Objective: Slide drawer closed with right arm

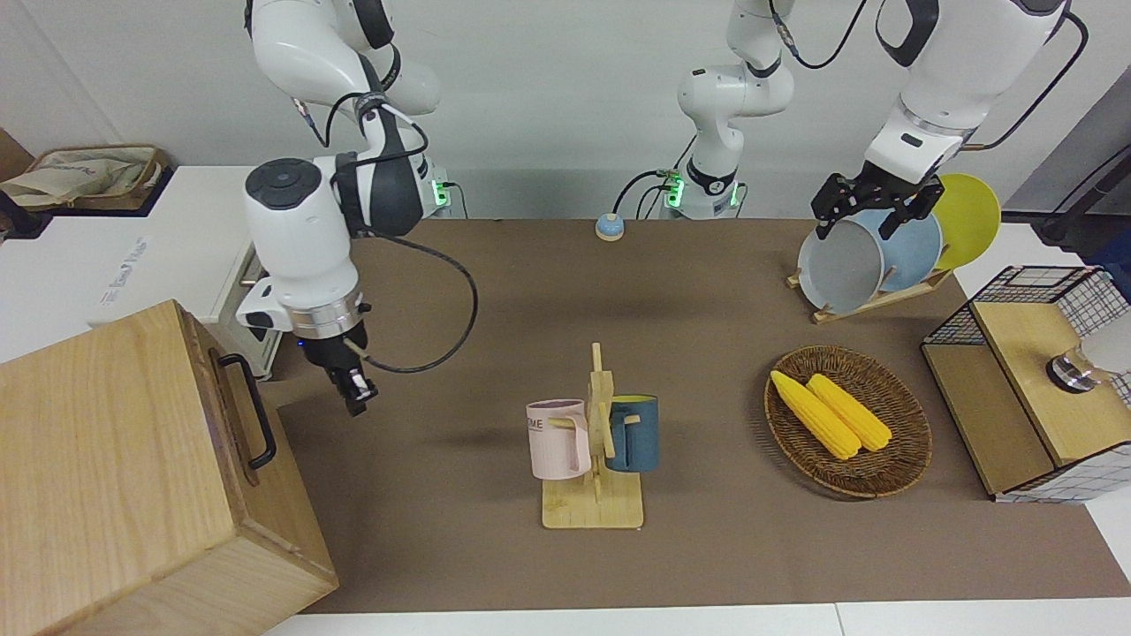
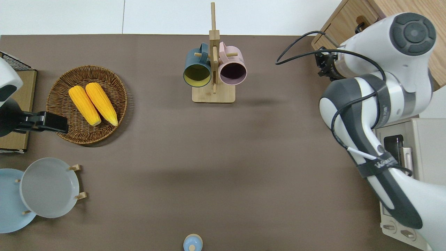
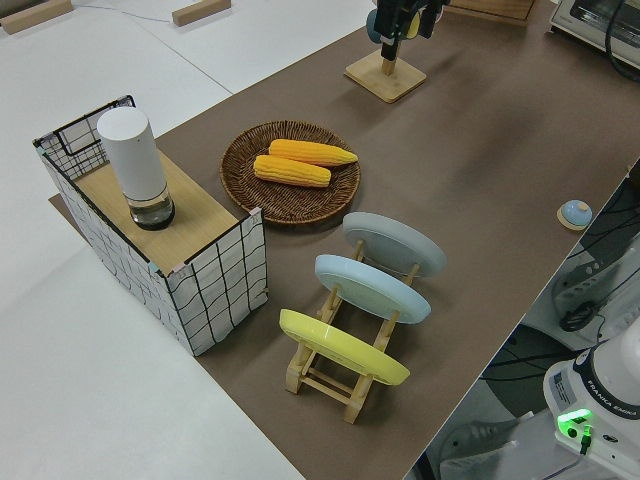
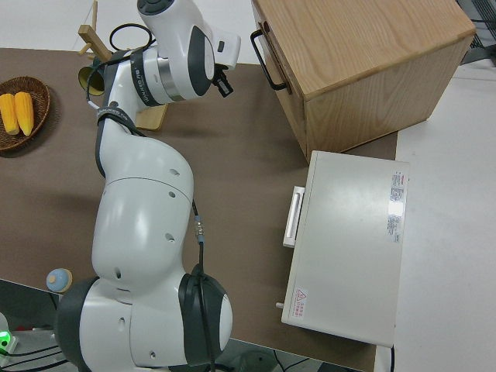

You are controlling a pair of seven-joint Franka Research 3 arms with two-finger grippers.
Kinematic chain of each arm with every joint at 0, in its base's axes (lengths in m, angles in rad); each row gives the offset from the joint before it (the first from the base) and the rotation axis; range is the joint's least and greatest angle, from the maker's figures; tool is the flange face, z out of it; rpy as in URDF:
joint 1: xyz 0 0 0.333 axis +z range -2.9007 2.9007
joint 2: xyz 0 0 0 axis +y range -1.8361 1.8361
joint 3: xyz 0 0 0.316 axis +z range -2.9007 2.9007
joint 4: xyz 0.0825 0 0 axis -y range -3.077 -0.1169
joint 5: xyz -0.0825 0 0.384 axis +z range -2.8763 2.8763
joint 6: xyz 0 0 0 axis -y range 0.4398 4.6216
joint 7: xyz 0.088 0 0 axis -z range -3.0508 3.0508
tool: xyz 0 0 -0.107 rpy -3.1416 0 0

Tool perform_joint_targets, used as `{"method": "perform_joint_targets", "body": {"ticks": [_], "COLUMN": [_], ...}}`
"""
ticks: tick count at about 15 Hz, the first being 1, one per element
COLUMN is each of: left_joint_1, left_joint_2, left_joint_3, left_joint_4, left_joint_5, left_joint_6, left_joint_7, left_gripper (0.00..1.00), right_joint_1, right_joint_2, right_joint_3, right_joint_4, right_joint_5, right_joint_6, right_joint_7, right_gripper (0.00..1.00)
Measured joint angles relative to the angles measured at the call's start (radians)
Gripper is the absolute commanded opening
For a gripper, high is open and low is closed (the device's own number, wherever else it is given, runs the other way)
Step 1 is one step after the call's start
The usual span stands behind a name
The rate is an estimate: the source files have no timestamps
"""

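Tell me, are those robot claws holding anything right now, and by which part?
Nothing is held. The right gripper hangs over bare table beside the drawer, clear of its black handle. The left arm is parked, its gripper holding nothing either.

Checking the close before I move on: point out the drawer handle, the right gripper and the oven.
drawer handle [image 1: 257,411]: front view, middle of the black bar.
right gripper [image 1: 356,394]: front view, between its fingertips.
oven [image 4: 349,240]: right side view, its white top.

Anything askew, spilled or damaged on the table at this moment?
Nothing stands out. The drawer sits flush in its cabinet, the right claw hangs clear of the handle, and the left arm is parked.
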Motion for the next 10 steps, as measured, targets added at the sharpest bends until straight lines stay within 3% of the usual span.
{"method": "perform_joint_targets", "body": {"ticks": [4,7,10], "left_joint_1": [0.000,0.000,0.000], "left_joint_2": [0.000,0.000,0.000], "left_joint_3": [0.000,0.000,0.000], "left_joint_4": [0.000,0.000,0.000], "left_joint_5": [0.000,0.000,0.000], "left_joint_6": [0.000,0.000,0.000], "left_joint_7": [0.000,0.000,0.000], "left_gripper": [0.99,0.99,0.99], "right_joint_1": [0.101,0.102,0.088], "right_joint_2": [-0.080,-0.178,-0.265], "right_joint_3": [0.000,-0.010,-0.018], "right_joint_4": [0.010,0.007,-0.012], "right_joint_5": [0.010,0.093,0.132], "right_joint_6": [-0.192,-0.340,-0.390], "right_joint_7": [-0.028,-0.297,-0.532], "right_gripper": [0.000,0.000,0.000]}}
